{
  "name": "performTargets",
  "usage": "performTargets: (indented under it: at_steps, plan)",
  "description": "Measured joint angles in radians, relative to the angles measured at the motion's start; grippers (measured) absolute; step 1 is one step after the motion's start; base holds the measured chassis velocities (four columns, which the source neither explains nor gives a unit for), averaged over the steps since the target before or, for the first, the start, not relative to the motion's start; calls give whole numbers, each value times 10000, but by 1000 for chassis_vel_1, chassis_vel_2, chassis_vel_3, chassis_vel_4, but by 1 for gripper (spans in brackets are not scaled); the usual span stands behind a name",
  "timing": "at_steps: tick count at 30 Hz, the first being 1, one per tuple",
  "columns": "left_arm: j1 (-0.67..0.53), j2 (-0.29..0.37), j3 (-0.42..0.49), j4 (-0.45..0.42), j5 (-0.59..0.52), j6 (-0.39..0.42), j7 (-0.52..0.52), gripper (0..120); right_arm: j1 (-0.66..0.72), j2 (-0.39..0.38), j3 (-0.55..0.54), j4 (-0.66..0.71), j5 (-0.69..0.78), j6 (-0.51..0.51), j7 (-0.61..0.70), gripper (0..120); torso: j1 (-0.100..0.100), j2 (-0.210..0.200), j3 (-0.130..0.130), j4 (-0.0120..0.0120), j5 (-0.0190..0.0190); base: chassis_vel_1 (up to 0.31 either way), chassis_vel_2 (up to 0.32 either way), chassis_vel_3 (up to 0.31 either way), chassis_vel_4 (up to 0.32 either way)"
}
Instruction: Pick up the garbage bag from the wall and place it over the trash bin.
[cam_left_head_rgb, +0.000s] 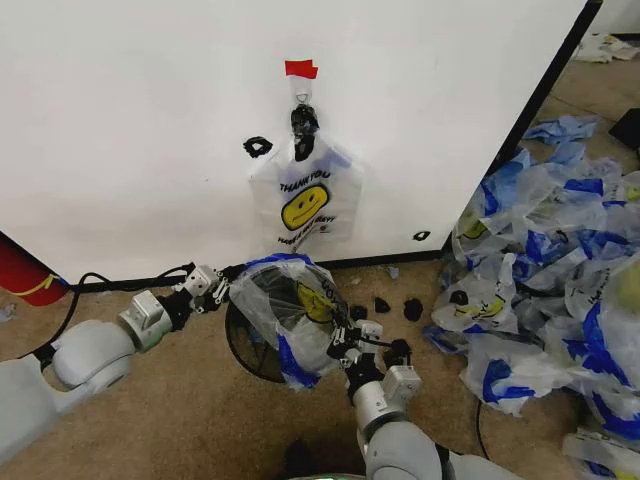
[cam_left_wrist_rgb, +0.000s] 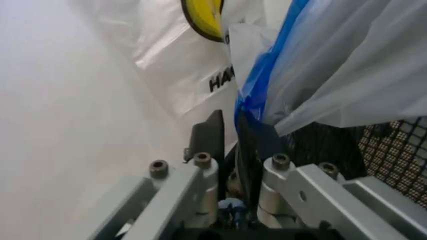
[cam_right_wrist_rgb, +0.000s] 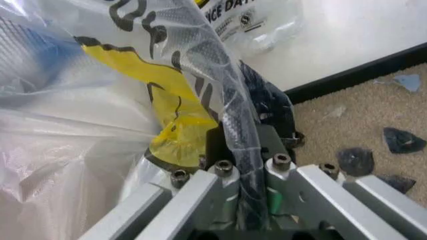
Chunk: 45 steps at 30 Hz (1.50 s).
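**The right gripper holds one bag stretched over the bin**

Both arms reach toward the trash bin (cam_left_head_rgb: 250, 345), a round black mesh bin standing on the carpet just in front of the wall (cam_left_head_rgb: 130, 120). The garbage bag (cam_left_head_rgb: 285, 310) is draped over the bin's top and its right side, its yellow smiley crumpled and its blue edge running along the rim nearest the wall.

The left gripper (cam_left_head_rgb: 222, 285) sits at the bag's upper left corner, beside the bin's rim. In the left wrist view its fingers (cam_left_wrist_rgb: 208, 137) are starting to open at the bag's blue edge, with the bin's mesh showing just beside them.

The right gripper (cam_left_head_rgb: 345, 345) is at the bag's right side, low and close to the bin. In the right wrist view its fingers (cam_right_wrist_rgb: 280, 117) are pinched together on a twisted fold of the bag's film, next to the creased yellow face.

A second bag (cam_left_head_rgb: 305, 200) of the same print hangs flat on the wall from a black clip (cam_left_head_rgb: 303, 120) under a piece of red tape (cam_left_head_rgb: 301, 69). It is above and behind the bin, apart from the bag being held.

Small black scraps (cam_left_head_rgb: 395, 307) lie on the carpet to the right of the bin. A heap of similar bags (cam_left_head_rgb: 545, 260) is piled farther right. A red rounded object (cam_left_head_rgb: 25, 270) stands at the wall's foot on the far left.
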Motion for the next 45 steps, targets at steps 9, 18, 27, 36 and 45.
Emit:
performTargets:
  at_steps: [9,18,27,36,45]
  plan:
    - [82,-33,-328,-285,-135,-27,-171,41,-37,30,110,-74,2,4,-11,0,0,0,0,0,0,0,0,0,0]
    - [122,-32,-521,-612,-209,6,-459,74,-248,4,453,-101,-73,32,-52,0,0,0,0,0,1,0,0,0,0]
    - [106,-99,-555,-620,-143,183,-929,100,-578,-53,846,83,-125,46,-85,0,0,0,0,0,1,0,0,0,0]
    - [57,-233,-1034,-668,-223,466,-1966,100,-709,-118,1113,99,-186,99,-153,0,0,0,0,0,0,0,0,0,0]
    - [36,-72,-1292,-2298,-2270,644,-2957,100,-584,-10,1483,-81,-189,128,-171,0,0,0,0,-1,1,0,0,0,0]
